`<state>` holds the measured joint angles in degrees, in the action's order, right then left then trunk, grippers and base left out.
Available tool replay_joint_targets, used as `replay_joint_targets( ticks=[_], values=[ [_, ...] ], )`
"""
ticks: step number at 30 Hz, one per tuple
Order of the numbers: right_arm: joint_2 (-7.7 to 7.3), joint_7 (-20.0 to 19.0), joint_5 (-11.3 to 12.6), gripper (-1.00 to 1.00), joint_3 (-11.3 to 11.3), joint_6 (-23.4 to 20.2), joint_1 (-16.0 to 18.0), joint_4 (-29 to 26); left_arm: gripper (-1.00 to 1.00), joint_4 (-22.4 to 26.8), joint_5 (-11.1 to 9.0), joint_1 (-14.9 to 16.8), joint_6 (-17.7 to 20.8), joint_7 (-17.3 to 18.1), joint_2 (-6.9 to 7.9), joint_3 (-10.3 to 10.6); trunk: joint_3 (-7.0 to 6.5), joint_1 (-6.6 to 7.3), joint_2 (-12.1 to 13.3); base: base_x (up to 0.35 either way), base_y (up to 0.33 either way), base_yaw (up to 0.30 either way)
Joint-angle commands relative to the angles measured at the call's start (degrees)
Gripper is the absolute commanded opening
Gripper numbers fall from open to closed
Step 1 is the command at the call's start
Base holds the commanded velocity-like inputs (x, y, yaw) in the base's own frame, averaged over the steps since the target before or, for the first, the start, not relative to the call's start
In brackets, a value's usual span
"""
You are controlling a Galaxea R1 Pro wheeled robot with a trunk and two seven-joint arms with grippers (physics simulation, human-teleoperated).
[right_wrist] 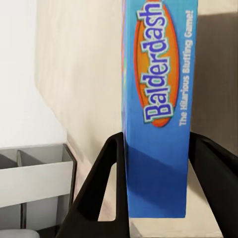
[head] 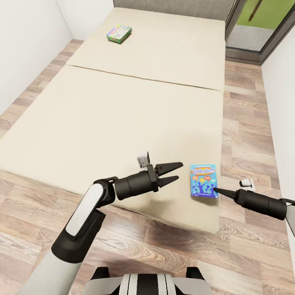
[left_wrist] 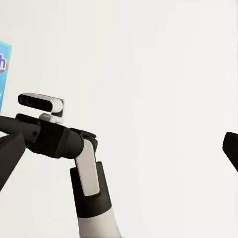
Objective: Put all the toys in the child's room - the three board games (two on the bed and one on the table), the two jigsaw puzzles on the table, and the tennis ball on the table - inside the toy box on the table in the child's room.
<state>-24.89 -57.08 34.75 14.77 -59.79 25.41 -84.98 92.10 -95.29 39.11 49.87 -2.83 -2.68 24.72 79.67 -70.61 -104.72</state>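
Above the front right corner of the beige bed (head: 102,119) hangs a blue "Balderdash" board game (head: 204,181). My right gripper (head: 216,189) comes in from the right and is shut on the box's near edge. In the right wrist view its two black fingers (right_wrist: 106,168) press against both sides of the blue box (right_wrist: 158,124). My left gripper (head: 174,173) hovers open and empty over the mattress, just left of that box. A sliver of the blue box (left_wrist: 3,74) shows past the left gripper (left_wrist: 119,153). A second, yellow-green board game (head: 119,33) lies at the bed's far end.
Wood-plank floor (head: 254,135) runs along the bed's right side and in front of it. White walls close in on both sides. A dark-framed opening (head: 262,24) with green behind stands at the far right. A grey divided shelf unit (right_wrist: 34,173) sits low beside the bed.
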Motion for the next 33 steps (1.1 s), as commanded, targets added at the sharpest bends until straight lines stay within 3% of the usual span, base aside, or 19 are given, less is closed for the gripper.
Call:
replay_joint_targets(
  ticks=[1,18,24,27,28,33],
  values=[
    [-0.02,-0.37,-0.11,-1.00,0.05,-0.21,0.02,0.00,1.00,0.01,-0.36,-0.04,0.17,0.11,0.14,-0.10,0.02,0.03,-0.01,-0.169,0.000,0.000],
    [-0.07,-0.39,-0.21,-1.00,0.08,-0.21,0.02,-0.01,1.00,0.01,-0.41,-0.41,0.27,1.85,1.70,-2.02,0.02,0.03,-0.01,-0.054,0.000,0.000],
    [-0.07,-0.40,-0.26,-1.00,0.17,-0.21,0.04,-0.01,1.00,0.01,-0.42,-0.45,0.50,2.34,3.14,-2.34,0.02,0.03,-0.01,-0.005,0.000,0.000],
    [-0.15,-0.40,-0.26,-1.00,0.26,-0.21,0.06,-0.07,1.00,0.01,-0.42,-0.97,0.67,4.43,5.26,-3.32,0.02,0.03,-0.01,-0.002,0.000,0.000],
    [-0.15,-0.40,-0.26,-1.00,0.26,-0.21,0.06,-0.07,1.00,0.01,-0.42,-0.97,0.67,4.43,5.26,-3.32,0.02,0.03,-0.01,-0.002,0.000,0.000],
    [-0.52,-0.46,-0.22,-1.00,0.37,-0.21,0.03,-1.14,1.00,0.01,-0.42,-5.06,0.75,9.69,10.25,-7.45,0.02,0.03,-0.01,-0.001,0.000,0.000]
  ],
)
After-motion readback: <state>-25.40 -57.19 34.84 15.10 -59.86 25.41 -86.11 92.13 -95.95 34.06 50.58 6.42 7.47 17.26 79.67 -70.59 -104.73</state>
